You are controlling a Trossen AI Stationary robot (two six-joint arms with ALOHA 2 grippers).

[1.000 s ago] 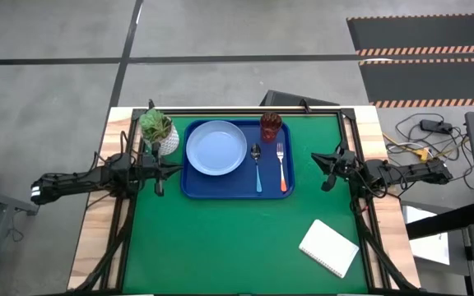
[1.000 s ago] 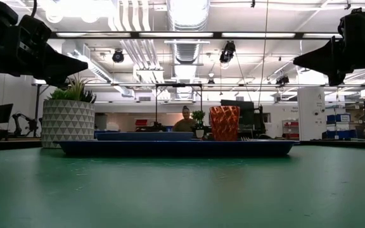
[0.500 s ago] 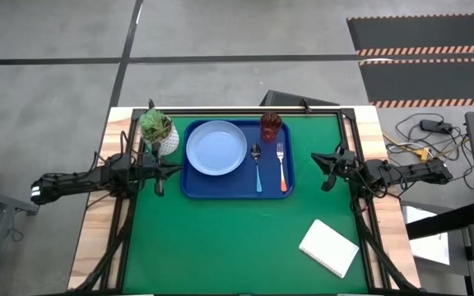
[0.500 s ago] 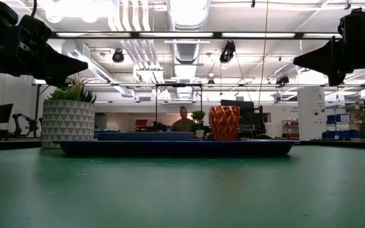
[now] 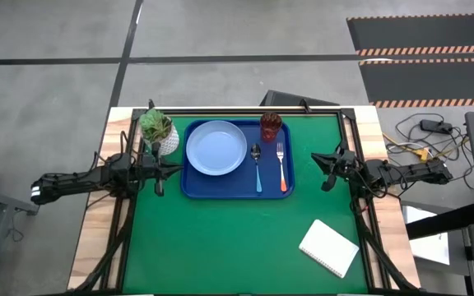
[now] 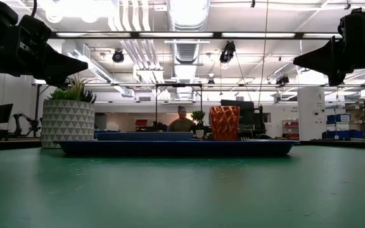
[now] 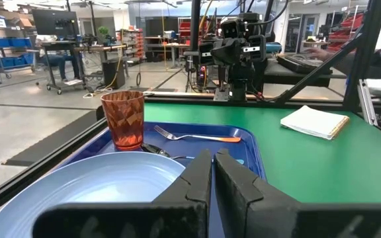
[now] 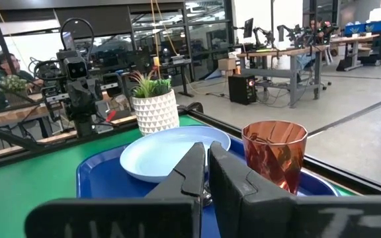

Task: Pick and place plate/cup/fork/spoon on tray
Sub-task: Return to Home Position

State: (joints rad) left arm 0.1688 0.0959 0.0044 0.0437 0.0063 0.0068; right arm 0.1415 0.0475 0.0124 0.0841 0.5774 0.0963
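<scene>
The dark-blue tray [image 5: 189, 187] lies at the table's far middle. On it lie the pale-blue plate [image 5: 216, 148], the reddish-brown cup [image 5: 271, 126] standing upright, the blue-handled spoon [image 5: 257, 168] and the orange-handled fork [image 5: 282, 167]. My left gripper [image 5: 175, 168] hovers shut and empty just left of the tray; it also shows in the left wrist view [image 7: 213, 173]. My right gripper [image 5: 318, 164] hovers shut and empty to the right of the tray; it also shows in the right wrist view [image 8: 206, 166].
A white pot with a green plant [image 5: 158, 130] stands at the tray's far left corner, close to my left gripper. A white notepad [image 5: 329, 247] lies at the near right of the green mat [image 5: 229, 247]. A person [image 6: 181, 120] is in the room behind.
</scene>
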